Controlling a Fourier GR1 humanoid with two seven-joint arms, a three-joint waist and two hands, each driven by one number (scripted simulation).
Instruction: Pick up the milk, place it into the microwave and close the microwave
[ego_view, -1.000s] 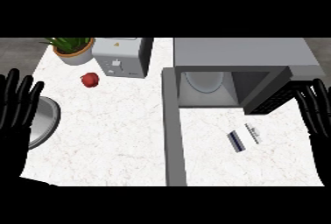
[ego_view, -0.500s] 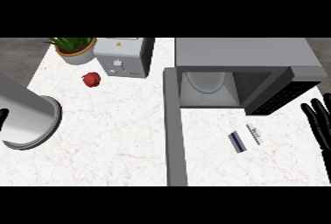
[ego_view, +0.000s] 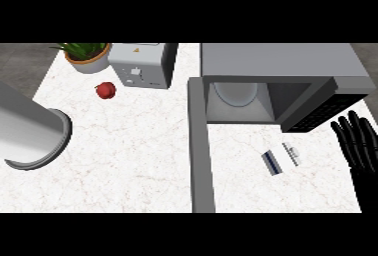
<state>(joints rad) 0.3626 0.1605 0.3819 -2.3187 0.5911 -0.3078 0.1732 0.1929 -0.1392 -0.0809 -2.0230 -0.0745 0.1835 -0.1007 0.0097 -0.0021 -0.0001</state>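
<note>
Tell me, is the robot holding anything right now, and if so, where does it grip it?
Nothing is held. The right hand is open with straight fingers beside the microwave; the left hand is out of view.

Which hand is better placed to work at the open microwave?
Right. The right hand is open, just beside the microwave's control panel, near the small flat items. The left arm is out of view.

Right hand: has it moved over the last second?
Yes. The right hand has dropped toward the view's lower edge, now below the microwave's corner.
</note>
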